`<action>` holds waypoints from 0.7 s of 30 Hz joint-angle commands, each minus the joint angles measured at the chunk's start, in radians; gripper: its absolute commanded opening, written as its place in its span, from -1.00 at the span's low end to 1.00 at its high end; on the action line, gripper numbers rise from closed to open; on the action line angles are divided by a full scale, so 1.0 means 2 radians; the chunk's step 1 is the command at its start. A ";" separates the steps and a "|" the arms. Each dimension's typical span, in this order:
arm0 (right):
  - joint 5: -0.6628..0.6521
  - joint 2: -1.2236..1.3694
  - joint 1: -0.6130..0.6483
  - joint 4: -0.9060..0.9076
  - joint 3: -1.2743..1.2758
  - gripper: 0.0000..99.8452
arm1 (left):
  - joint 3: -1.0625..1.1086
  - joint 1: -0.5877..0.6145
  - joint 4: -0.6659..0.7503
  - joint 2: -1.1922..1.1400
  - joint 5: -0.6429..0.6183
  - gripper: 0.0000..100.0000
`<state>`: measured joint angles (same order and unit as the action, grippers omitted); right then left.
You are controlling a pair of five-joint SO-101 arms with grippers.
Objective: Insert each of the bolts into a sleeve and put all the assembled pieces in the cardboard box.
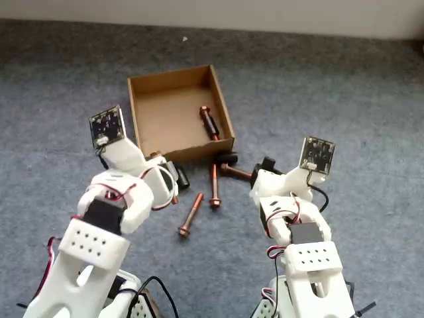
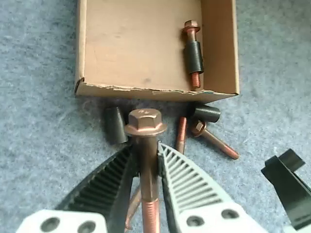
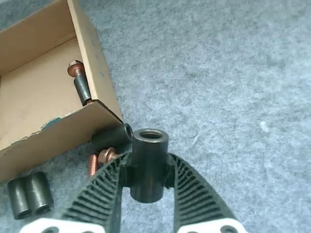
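The cardboard box stands at the back centre, with one bolt in a black sleeve lying inside it. Just in front of the box, my left gripper is shut on a copper bolt, its hex head pointing toward the box wall. To the right of the box's near corner, my right gripper is shut on a black sleeve whose open bore faces outward. Loose bolts lie between the arms. A spare sleeve lies by the box.
Another black sleeve lies against the box's corner beside a bolt head. The other arm's black jaw shows at the edge of the left wrist view. Grey carpet stretches open to the right and behind the box.
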<state>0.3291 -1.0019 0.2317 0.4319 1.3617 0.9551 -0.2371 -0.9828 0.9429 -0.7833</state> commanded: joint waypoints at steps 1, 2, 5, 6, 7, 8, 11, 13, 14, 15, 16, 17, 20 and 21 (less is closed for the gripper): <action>0.002 -0.017 -0.005 0.003 -0.008 -0.99 | 0.035 0.000 0.040 0.087 0.035 -0.99; 0.002 -0.022 -0.005 0.016 -0.009 -0.99 | 0.047 0.000 0.052 0.102 0.042 -0.99; 0.002 -0.069 -0.003 0.042 -0.008 -0.99 | 0.086 0.000 0.087 0.149 0.058 -0.99; 0.002 -0.092 -0.003 0.046 -0.004 -0.99 | 0.099 0.000 0.098 0.166 0.062 -0.99; 0.002 -0.115 -0.002 0.046 -0.003 -0.99 | 0.111 -0.001 0.108 0.185 0.067 -0.99; 0.001 -0.137 -0.002 0.052 0.005 -0.99 | 0.122 -0.002 0.118 0.204 0.071 -0.99; -0.008 -0.192 0.005 0.057 0.032 -0.99 | 0.148 -0.003 0.138 0.256 0.084 -0.99; -0.037 -0.226 0.023 0.057 0.049 -0.99 | 0.162 -0.003 0.147 0.289 0.092 -0.99; -0.048 -0.241 0.033 0.057 0.059 -0.99 | 0.168 -0.003 0.150 0.305 0.096 -0.99; -0.058 -0.257 0.043 0.057 0.068 -0.99 | 0.175 -0.004 0.153 0.320 0.099 -0.99; -0.066 -0.273 0.051 0.057 0.076 -0.99 | 0.179 -0.004 0.157 0.336 0.102 -0.99; -0.074 -0.288 0.059 0.057 0.082 -0.99 | 0.184 -0.004 0.160 0.351 0.102 -0.99; -0.107 -0.336 0.079 0.056 0.103 -0.99 | 0.196 -0.004 0.174 0.395 0.109 -0.99; -0.119 -0.351 0.086 0.056 0.112 -0.99 | 0.200 -0.004 0.180 0.409 0.108 -0.99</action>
<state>0.1527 -1.6126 0.3667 0.5439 1.5750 1.3464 -0.2340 -0.6820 1.6533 -0.5915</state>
